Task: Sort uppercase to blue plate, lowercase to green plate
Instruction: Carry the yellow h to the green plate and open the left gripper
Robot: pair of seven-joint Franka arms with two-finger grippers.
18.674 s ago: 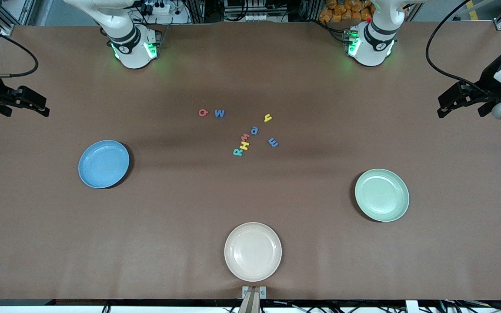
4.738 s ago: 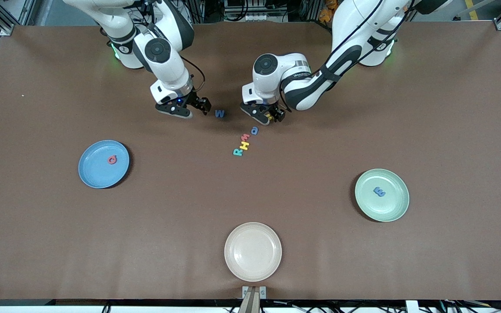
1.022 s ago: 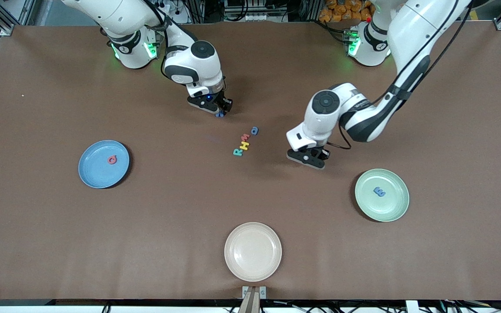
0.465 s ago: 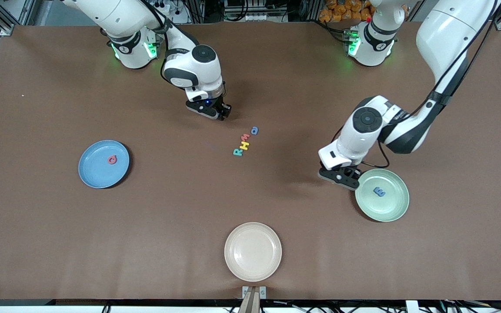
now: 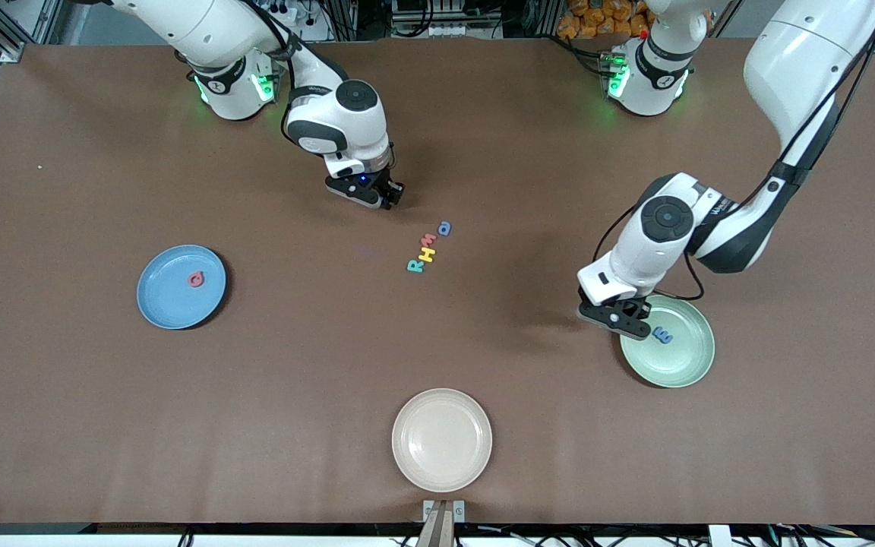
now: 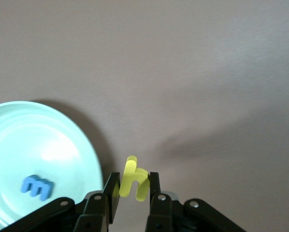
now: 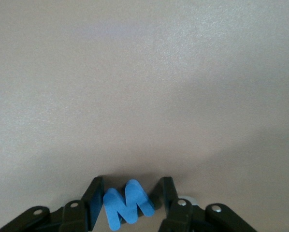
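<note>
Carrying the yellow y (image 6: 134, 184) pinched edgewise between its fingers, the left gripper (image 5: 621, 317) hangs at the rim of the green plate (image 5: 684, 365), not yet over the middle; letting go here could drop the letter on the rim or on the table, so it prob needs to travel further in first. The blue m (image 5: 663, 335) already lies in that plate just beside the gripper, and a low pass could knock it. The right gripper (image 5: 377, 194) is still closing on the dark blue W (image 7: 127, 204) w/ only a thin foam edge to hold, low over the table where it lies; the foam may twist or slip on the long run to the blue plate (image 5: 164, 308), where the red Q (image 5: 195, 279) lies. Teal R (image 5: 413, 266), yellow H (image 5: 427, 254), red m (image 5: 429, 239) and blue a (image 5: 445, 228) sit in a tight diagonal row mid-table, some touching, so gripping one may shove its neighbour. The cream plate (image 5: 441, 471), nearest the front camera, isn't in either path.
</note>
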